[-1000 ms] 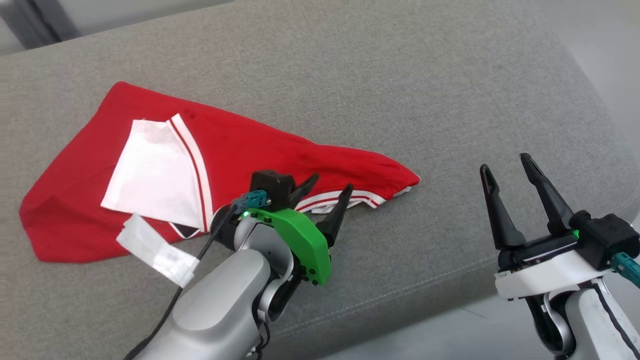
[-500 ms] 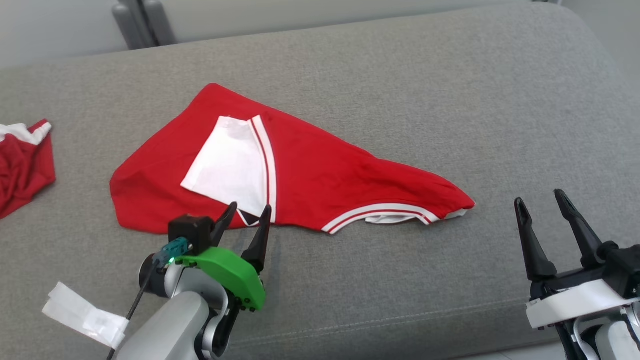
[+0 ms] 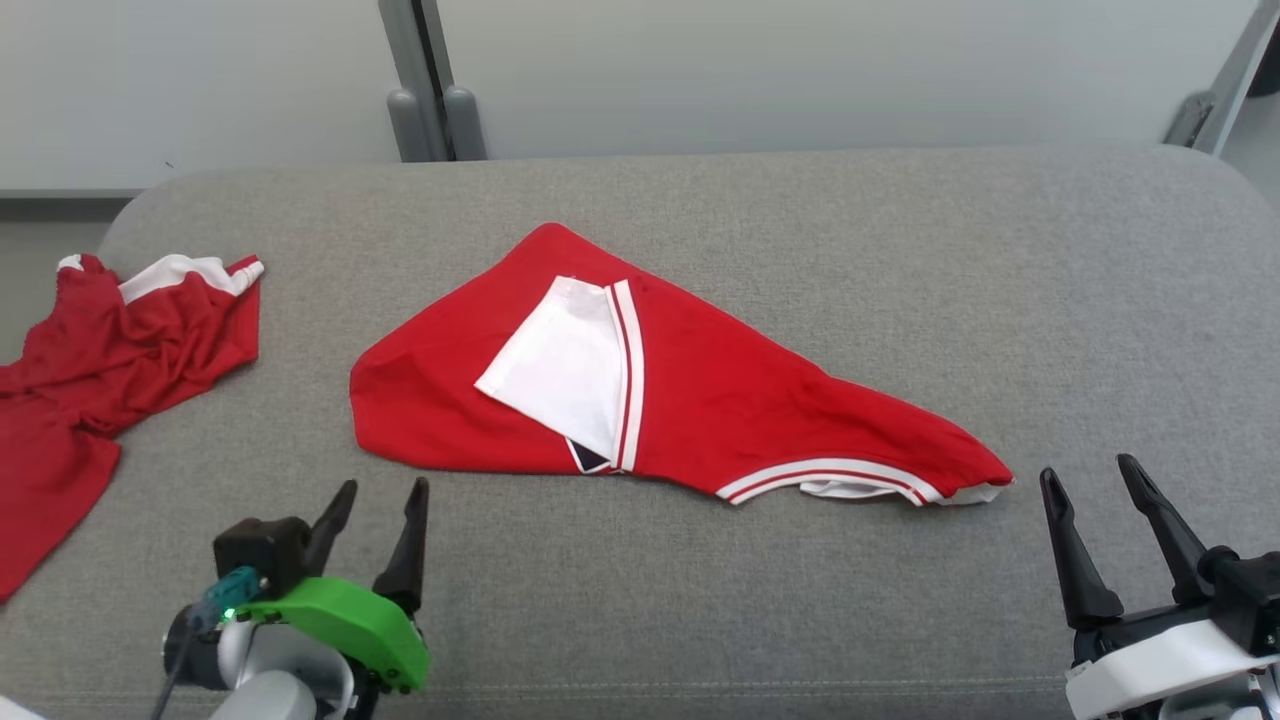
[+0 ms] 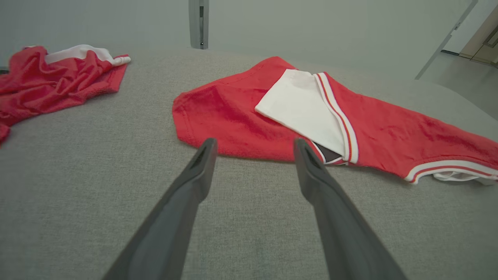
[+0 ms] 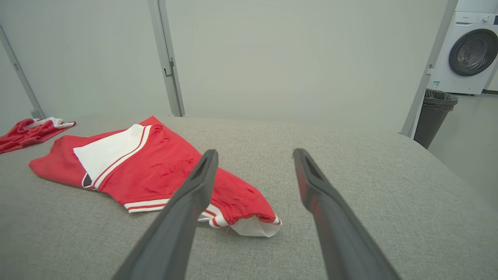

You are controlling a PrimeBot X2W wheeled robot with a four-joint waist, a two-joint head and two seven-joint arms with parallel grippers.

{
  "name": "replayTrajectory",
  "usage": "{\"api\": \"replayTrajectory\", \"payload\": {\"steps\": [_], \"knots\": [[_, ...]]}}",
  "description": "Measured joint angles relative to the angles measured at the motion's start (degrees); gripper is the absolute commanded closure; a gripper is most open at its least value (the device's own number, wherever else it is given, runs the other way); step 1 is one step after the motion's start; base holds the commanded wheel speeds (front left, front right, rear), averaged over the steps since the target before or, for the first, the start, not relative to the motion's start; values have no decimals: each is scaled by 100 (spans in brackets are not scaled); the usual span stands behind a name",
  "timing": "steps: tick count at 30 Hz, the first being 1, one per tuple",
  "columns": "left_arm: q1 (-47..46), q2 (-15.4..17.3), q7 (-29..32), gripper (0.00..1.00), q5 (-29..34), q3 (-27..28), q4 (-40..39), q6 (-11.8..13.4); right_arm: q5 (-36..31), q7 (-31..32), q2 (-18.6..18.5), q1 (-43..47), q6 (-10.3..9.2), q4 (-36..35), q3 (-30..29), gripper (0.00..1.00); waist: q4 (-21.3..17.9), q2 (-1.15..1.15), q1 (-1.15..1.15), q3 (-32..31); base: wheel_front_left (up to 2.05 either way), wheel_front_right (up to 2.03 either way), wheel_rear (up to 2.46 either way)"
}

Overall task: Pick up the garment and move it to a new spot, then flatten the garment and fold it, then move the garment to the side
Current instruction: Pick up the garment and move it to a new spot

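Observation:
A red garment (image 3: 720, 400) with white-striped trim and a white folded-over panel lies folded in a rough triangle in the middle of the grey cushioned surface (image 3: 800, 220); it also appears as the garment (image 4: 369, 120) in the left wrist view and the garment (image 5: 163, 167) in the right wrist view. My left gripper (image 3: 378, 493) stands open near the front edge, left of and short of the garment, holding nothing. My right gripper (image 3: 1088, 472) is open at the lower right, just beyond the garment's pointed end, also empty.
A second red and white garment (image 3: 100, 370) lies crumpled at the surface's left edge. Behind the surface stands a pale wall with a grey post (image 3: 420, 80). A washing machine (image 5: 469, 52) and a dark bin (image 5: 433, 116) stand far right.
The head camera has tilted up and swung, bringing the wall and the second garment into view. My left gripper has drawn back from the garment's front hem toward the near edge.

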Motion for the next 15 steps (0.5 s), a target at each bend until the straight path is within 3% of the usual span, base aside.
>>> {"api": "replayTrajectory", "payload": {"steps": [6,15], "knots": [[444,198,-3,0,294,893,-572,44,-1,0,27,131,0,12,-30,0,44,0,0,-228,0,0,0],[1395,180,-11,0,698,1840,-1122,44,-1,0,57,299,-1,14,-164,0,-305,0,0,-275,0,0,0]]}}
